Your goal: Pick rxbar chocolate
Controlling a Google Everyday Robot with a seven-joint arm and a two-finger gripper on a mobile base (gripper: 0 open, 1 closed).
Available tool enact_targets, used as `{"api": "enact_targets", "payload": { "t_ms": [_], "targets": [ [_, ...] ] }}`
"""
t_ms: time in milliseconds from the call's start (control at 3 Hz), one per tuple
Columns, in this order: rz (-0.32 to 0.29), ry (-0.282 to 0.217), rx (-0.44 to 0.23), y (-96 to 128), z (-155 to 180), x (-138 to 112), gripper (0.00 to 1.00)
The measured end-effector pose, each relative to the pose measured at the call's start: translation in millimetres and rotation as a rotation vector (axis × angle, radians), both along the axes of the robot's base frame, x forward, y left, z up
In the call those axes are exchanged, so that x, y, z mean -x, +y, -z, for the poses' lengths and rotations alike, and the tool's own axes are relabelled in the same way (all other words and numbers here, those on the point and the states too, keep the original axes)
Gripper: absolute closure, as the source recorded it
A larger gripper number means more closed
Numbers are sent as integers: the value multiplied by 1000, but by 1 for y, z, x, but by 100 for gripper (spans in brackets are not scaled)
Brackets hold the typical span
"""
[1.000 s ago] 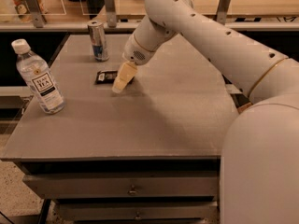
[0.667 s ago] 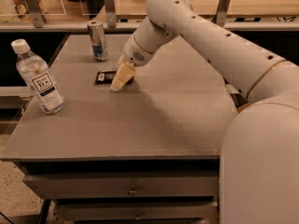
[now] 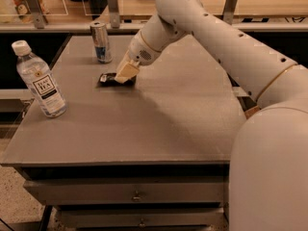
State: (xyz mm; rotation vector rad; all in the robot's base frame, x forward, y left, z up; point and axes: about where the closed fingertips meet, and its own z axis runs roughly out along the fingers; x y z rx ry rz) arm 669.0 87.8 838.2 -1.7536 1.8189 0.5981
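Gripper [image 3: 126, 74] was low at right end of rxbar [image 3: 108, 79], grasp step in hand; its spread could not be told; next probably needed firm closure, then lift.

Single cam, high over desk [image 3: 159, 129] near edge, close in, faces down twd far edge; gripper [image 3: 124, 76] toward far-left corner.
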Motion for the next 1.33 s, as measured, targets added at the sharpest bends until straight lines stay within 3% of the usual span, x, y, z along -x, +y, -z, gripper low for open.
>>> {"api": "enact_targets", "payload": {
  "t_ms": [333,1000,1333],
  "targets": [
    [-42,-10,28,3,-8,4,100],
    [-44,-35,18,0,-21,6,100],
    [-30,-101,-9,-12,-53,10,100]
  ]
}}
